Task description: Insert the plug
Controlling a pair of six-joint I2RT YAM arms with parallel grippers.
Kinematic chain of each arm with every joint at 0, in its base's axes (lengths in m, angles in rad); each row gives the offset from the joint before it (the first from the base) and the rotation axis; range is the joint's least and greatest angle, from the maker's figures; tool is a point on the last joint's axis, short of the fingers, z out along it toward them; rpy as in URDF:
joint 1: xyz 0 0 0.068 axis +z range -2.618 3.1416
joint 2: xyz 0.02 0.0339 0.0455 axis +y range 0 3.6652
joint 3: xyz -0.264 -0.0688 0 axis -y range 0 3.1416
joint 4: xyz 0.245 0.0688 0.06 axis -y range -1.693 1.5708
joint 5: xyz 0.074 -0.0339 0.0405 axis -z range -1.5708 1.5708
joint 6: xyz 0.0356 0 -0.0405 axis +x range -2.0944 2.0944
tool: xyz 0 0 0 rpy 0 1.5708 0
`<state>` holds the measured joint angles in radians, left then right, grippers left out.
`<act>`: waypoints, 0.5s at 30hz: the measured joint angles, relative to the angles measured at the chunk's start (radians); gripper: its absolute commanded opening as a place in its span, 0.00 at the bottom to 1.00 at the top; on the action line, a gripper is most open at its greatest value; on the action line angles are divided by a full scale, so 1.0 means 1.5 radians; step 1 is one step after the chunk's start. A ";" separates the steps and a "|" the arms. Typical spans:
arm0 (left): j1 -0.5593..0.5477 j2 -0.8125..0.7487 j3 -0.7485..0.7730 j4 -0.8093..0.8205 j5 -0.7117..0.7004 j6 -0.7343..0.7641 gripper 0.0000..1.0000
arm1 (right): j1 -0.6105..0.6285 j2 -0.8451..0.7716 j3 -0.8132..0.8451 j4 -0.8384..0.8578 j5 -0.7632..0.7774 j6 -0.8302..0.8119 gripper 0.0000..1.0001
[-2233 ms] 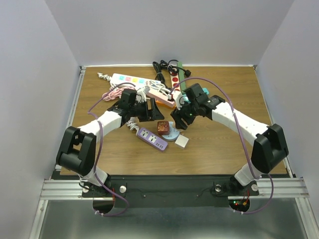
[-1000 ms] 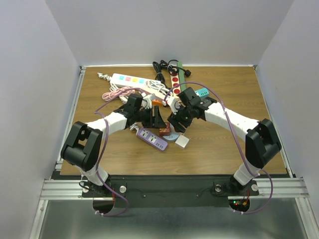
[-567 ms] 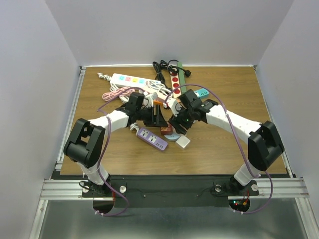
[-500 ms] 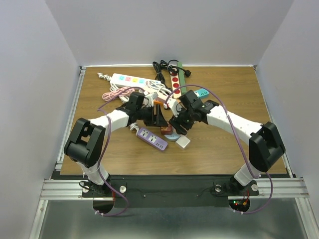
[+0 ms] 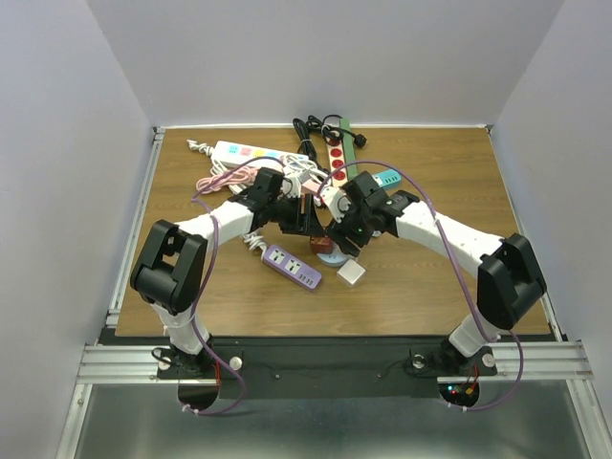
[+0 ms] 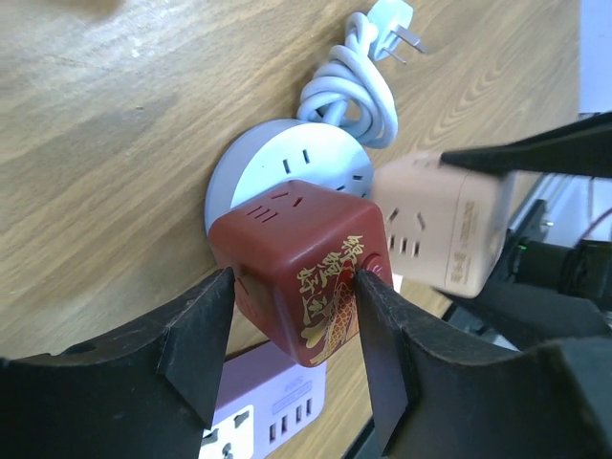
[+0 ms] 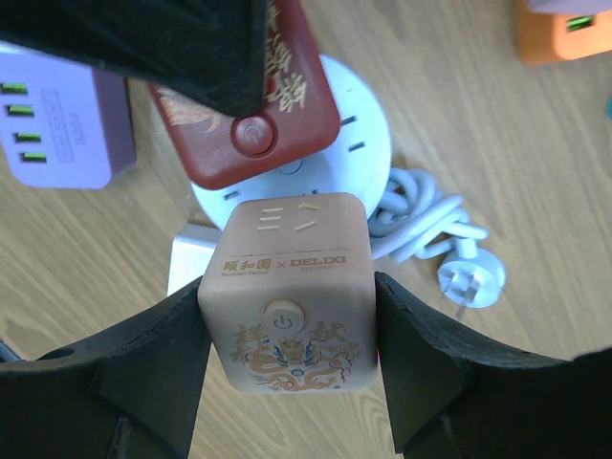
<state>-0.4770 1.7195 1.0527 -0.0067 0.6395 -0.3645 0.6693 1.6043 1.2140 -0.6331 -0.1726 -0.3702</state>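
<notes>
Grasps dark-red cube adapter [image 6: 306,249] in left hand [image 6: 292,325], beige cube adapter [image 7: 287,277] in right hand [image 7: 287,339]; crowded together, may collide above round white socket [image 6: 287,163].

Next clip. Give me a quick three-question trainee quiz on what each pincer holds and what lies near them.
1. True or false: the left pincer grips the red cube socket.
2. What does the right pincer hold? A) purple strip B) beige cube socket C) white plug
3. Fill in: the round white socket on the table lies next to a coiled white ____.
Key: 1 true; 2 B; 3 cord.
</notes>
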 measured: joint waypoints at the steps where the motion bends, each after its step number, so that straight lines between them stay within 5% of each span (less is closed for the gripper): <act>1: -0.001 0.000 0.008 -0.012 -0.009 0.010 0.63 | 0.000 0.005 0.011 -0.003 0.009 -0.001 0.00; 15: -0.002 0.018 0.061 -0.069 -0.034 0.066 0.63 | -0.010 0.039 0.064 -0.017 0.004 -0.012 0.00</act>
<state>-0.4805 1.7458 1.1439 -0.1097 0.5884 -0.2657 0.6540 1.6627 1.3098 -0.6590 -0.1673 -0.3889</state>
